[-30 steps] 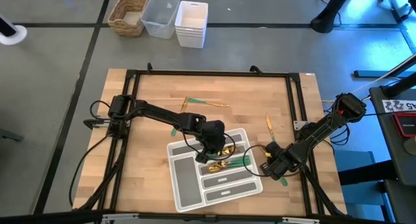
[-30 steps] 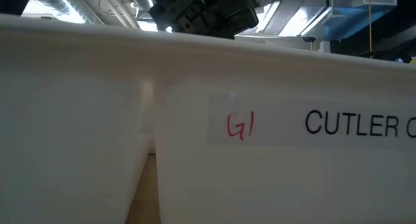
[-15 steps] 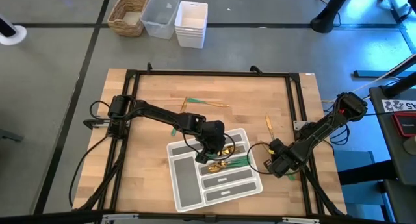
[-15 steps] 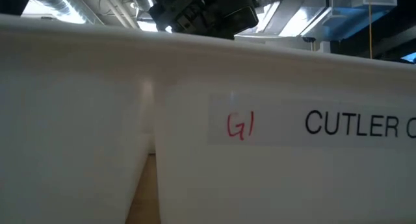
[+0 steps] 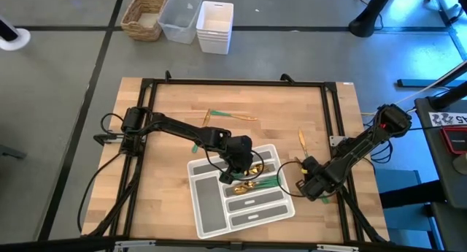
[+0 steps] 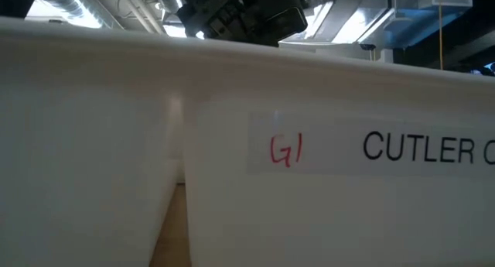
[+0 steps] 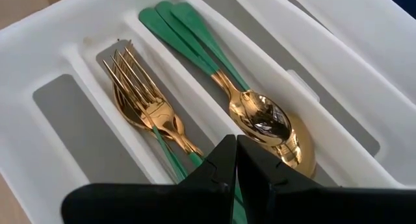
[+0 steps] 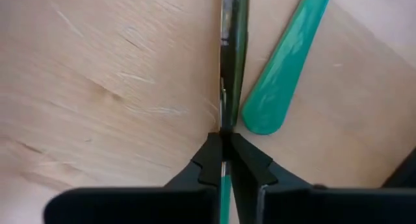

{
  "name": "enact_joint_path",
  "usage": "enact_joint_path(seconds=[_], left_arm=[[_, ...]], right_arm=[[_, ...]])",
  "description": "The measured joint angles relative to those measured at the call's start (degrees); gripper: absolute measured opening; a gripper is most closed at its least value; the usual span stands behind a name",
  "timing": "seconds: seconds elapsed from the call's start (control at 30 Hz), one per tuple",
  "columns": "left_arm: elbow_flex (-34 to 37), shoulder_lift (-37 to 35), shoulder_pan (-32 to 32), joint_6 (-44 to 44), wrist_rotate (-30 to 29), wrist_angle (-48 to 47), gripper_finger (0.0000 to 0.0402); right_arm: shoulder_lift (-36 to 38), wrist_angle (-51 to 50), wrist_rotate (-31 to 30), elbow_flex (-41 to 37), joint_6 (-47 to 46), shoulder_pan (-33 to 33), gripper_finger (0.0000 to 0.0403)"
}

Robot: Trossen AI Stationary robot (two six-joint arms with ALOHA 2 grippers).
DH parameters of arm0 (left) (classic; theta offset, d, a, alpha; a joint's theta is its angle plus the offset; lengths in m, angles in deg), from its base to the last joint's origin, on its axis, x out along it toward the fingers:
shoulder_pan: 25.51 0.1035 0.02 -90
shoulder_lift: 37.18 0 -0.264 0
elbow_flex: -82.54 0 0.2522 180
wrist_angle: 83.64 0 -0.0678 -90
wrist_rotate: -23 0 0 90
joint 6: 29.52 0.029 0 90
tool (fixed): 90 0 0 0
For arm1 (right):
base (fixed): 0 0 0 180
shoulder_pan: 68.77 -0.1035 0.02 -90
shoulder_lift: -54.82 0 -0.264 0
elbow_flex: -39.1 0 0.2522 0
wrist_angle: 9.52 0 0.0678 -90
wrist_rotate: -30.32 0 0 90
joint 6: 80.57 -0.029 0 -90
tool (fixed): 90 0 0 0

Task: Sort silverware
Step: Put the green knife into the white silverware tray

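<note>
Low view: white tray wall (image 6: 348,213) bearing a pale label (image 6: 371,147). Handwritten red characters "G1" (image 6: 286,150) stand at its left; printed black capitals "CUTLER" (image 6: 418,148) follow, the word cut off by the frame edge.

A tray (image 5: 208,208) is set on the tabletop (image 5: 175,113) toward 6 o'clock. Forks (image 7: 144,107) and spoons (image 7: 263,120) are laid in neighbouring compartments. Loose cutlery (image 5: 230,117) is found at 12 o'clock of the tray, a knife (image 5: 300,141) at 2 o'clock.
</note>
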Motion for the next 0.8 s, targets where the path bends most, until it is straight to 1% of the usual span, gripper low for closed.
enact_joint_path(seconds=[0.23, 0.8], left_arm=[[0.0, 0.0, 0.0, 0.5, 0.0, 0.0, 0.0005], [0.0, 0.0, 0.1, 0.4, 0.0, -0.5, 0.0005]], right_arm=[[-0.1, -0.4, 0.1, 1.5, 0.0, 0.0, 0.0001], [0.0, -0.5, 1.0, 1.7, -0.1, 0.0, 0.0001]])
